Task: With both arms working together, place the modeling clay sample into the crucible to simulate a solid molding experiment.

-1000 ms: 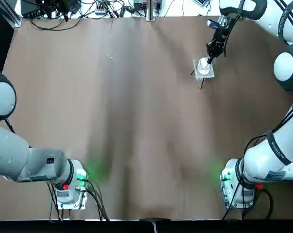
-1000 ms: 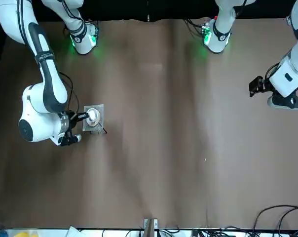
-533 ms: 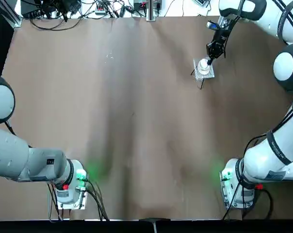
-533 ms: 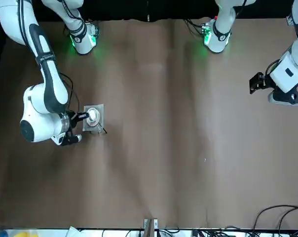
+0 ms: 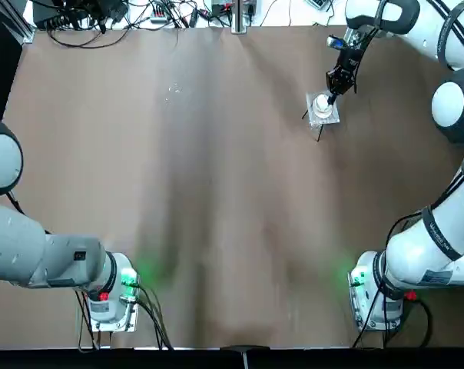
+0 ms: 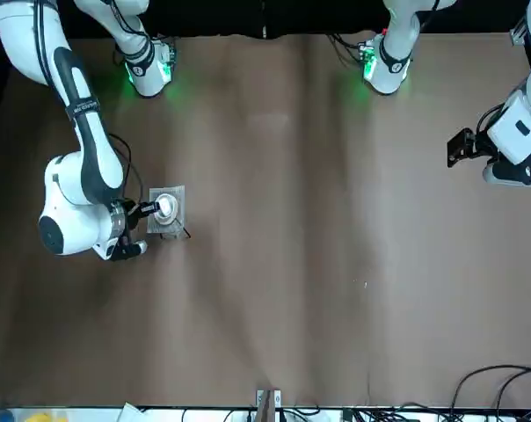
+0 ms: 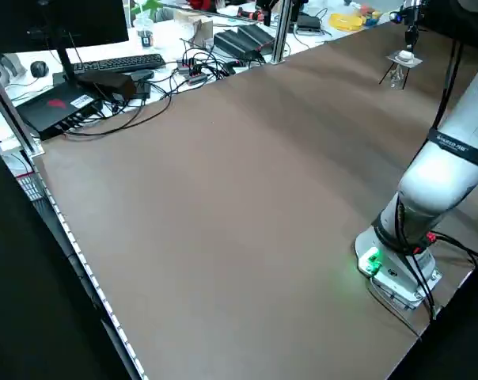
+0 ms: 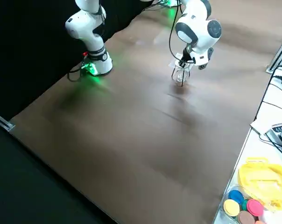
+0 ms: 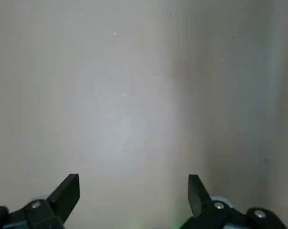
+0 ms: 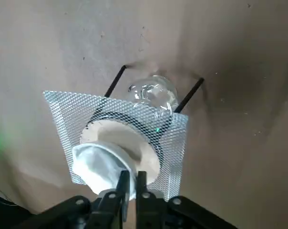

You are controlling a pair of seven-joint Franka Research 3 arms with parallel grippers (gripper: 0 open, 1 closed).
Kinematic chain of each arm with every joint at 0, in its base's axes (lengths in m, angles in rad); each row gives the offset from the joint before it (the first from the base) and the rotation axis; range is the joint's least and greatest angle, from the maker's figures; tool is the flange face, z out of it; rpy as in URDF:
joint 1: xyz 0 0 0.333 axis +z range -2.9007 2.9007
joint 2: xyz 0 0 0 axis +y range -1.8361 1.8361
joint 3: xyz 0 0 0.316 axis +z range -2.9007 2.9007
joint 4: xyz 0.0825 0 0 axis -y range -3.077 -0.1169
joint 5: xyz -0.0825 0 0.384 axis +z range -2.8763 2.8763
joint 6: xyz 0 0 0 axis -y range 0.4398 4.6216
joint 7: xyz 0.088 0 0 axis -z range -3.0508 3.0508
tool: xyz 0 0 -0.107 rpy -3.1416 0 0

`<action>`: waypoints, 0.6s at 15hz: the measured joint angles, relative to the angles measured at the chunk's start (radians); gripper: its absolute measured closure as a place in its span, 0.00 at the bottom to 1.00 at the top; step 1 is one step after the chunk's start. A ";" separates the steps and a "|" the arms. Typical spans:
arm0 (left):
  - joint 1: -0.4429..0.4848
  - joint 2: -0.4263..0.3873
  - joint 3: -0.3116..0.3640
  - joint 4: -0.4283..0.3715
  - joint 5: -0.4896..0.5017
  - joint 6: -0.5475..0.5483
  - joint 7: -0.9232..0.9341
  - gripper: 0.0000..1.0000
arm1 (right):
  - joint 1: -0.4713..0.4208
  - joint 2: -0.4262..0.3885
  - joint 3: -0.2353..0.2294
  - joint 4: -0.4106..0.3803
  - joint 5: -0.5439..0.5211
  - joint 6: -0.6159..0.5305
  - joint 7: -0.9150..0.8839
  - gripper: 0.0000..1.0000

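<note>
Brown tabletop, mouth-up crucible in right claw

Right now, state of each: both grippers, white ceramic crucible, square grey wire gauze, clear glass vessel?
Left gripper: open, empty.
Right gripper: closed on crucible rim.
Crucible: gripped at gauze; contents unclear.
Gauze: on black-legged stand.
Glass vessel: below gauze.
</note>
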 joint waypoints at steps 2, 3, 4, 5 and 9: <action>0.000 0.000 0.001 0.000 -0.001 0.008 0.000 0.00 | -0.001 0.001 -0.001 0.000 0.000 0.000 0.000 0.84; 0.000 0.000 0.001 0.000 -0.002 0.012 0.000 0.00 | -0.001 0.001 -0.001 0.000 0.000 0.000 0.000 0.78; 0.000 0.000 0.001 0.000 -0.002 0.014 0.000 0.00 | -0.002 0.001 -0.001 0.000 0.000 0.000 0.000 0.78; 0.000 0.000 0.001 0.000 -0.002 0.014 0.000 0.00 | -0.002 0.001 -0.001 0.000 0.000 0.000 0.000 0.73; 0.000 0.000 0.002 0.000 -0.002 0.025 0.000 0.00 | -0.004 0.001 -0.002 0.002 0.000 0.000 -0.001 0.61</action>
